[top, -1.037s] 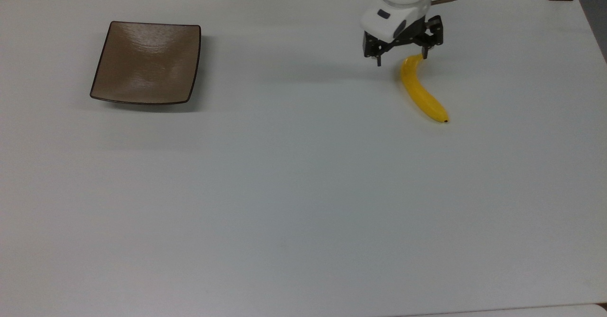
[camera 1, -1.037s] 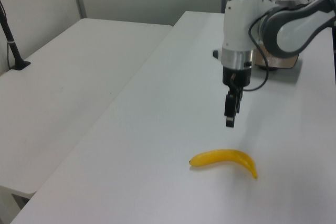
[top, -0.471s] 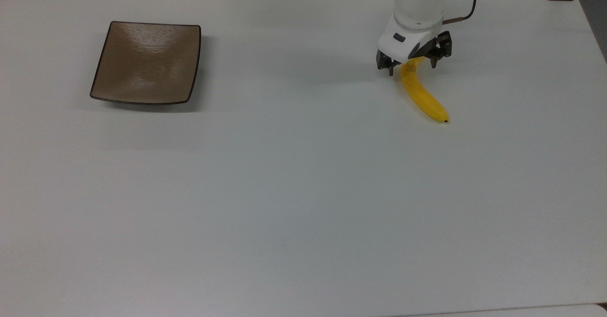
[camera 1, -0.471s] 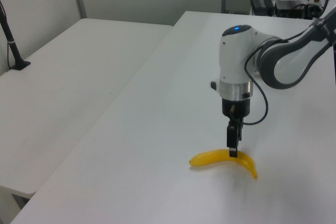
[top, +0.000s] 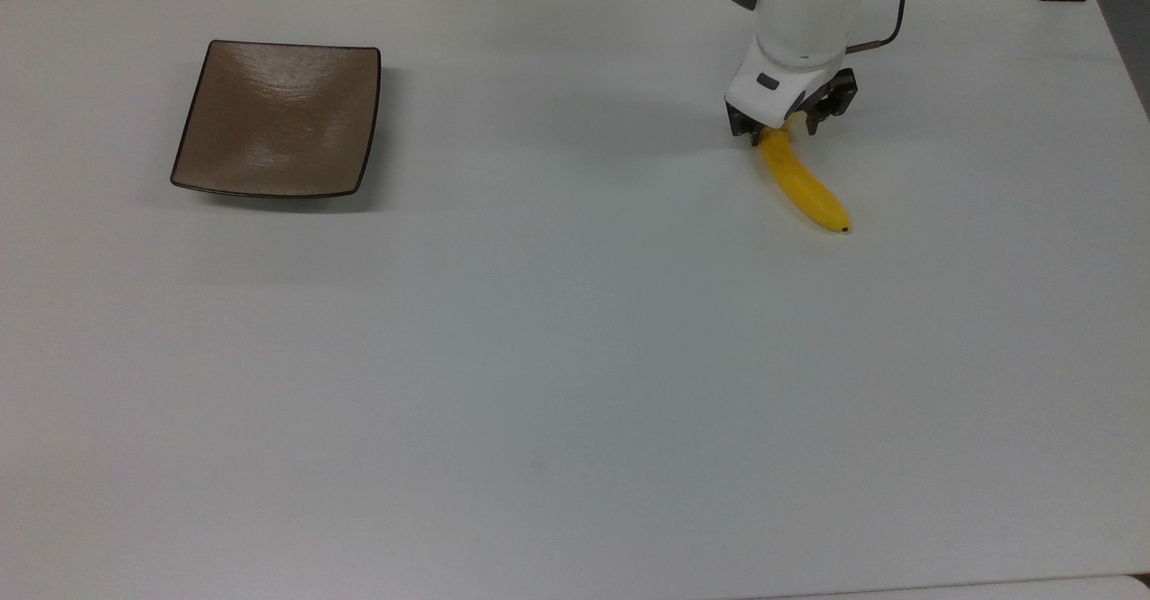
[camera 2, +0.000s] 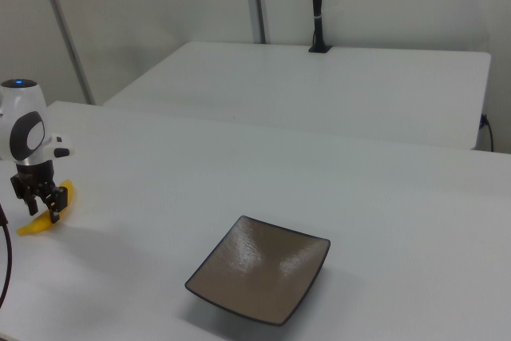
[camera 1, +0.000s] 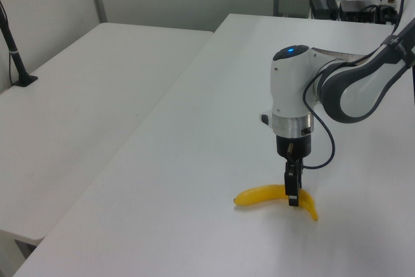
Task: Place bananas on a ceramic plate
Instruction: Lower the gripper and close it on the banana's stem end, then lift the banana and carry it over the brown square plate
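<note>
Looking down in the top view, my claw (top: 780, 129) straddles the stem end of the bananas (top: 802, 189), one finger on either side, jaws part open and not yet closed on the fruit; the single yellow banana lies flat on the white counter (top: 575, 357) toward the top view's right, its dark tip pointing away from me, and the ceramic plate (top: 278, 119) sits well apart at the top view's left, bare; in the left view my claw (camera 1: 292, 192) hangs straight down over the bananas (camera 1: 275, 196), fingertips level with the fruit near the middle of its curve, and whether they press the skin I cannot tell; in the right view my claw (camera 2: 38, 201) stands at the bananas (camera 2: 45, 217) by the right view's left edge, the ceramic plate (camera 2: 260, 279) nearer the camera; I judge the fruit light, fairly firm, smooth and rounded, so it may roll or swing; a grip across its thicker middle would likely balance better than the narrow stem end.
</note>
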`<state>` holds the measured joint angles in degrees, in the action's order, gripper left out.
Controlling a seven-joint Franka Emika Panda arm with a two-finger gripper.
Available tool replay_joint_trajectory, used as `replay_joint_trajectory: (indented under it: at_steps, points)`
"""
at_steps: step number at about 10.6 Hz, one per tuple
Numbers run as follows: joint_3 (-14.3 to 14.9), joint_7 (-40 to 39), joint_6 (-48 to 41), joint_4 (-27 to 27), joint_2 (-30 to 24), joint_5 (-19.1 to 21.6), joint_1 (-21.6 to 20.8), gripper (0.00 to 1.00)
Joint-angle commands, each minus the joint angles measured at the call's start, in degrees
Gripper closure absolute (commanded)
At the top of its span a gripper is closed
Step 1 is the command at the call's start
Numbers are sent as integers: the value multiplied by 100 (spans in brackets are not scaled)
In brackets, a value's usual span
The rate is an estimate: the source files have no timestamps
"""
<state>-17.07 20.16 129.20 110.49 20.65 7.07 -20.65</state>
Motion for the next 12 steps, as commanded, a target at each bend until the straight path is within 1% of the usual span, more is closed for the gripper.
replay_joint_trajectory:
  at_steps: [1, 3, 6, 7, 9, 10, 11, 12]
  points:
    - [2, 208, 123, 16, 9, -372, -36, 87]
    - [2, 208, 79, -2, -52, -381, -1, 88]
    - [2, 155, -148, -19, -438, -381, 122, 88]
    - [2, -10, -376, -19, -622, -451, 157, 88]
    - [19, -650, -1173, -133, -930, -548, 402, 88]
    - [71, -932, -1509, -168, -1097, -548, 569, 88]
    - [229, -1187, -1729, -151, -1307, -557, 727, 88]
    - [482, -1625, -1967, -134, -1457, -566, 781, 88]
